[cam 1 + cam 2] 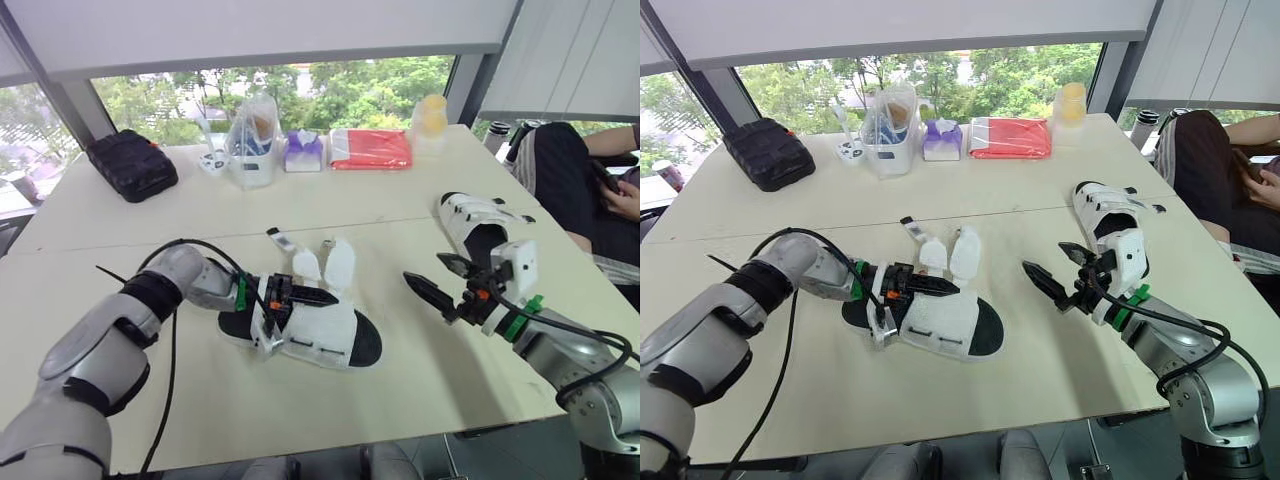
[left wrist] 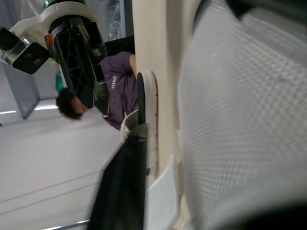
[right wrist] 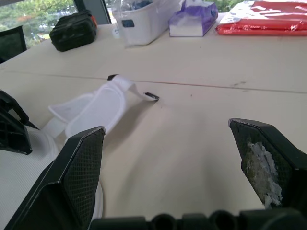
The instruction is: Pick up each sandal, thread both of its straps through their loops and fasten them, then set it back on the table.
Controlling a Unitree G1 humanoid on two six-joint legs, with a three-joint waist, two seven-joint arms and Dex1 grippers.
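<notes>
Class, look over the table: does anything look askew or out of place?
Yes: the near sandal has its straps splayed loose on the table, unfastened. Nothing looks spilled or broken.

Cream table (image 1: 120, 215) beneath wide windows (image 1: 330, 85), white blinds (image 1: 250, 30) above, green trees (image 1: 150, 105) and daylight outside.

Hidden under left gripper (image 1: 300, 296): part of near sandal (image 1: 325, 338) upper. Blurred at close range in left wrist view: its mesh. Behind right gripper (image 1: 422, 267): end of 2nd sandal (image 1: 468, 213). Cut by right edge: person (image 1: 590, 165).
</notes>
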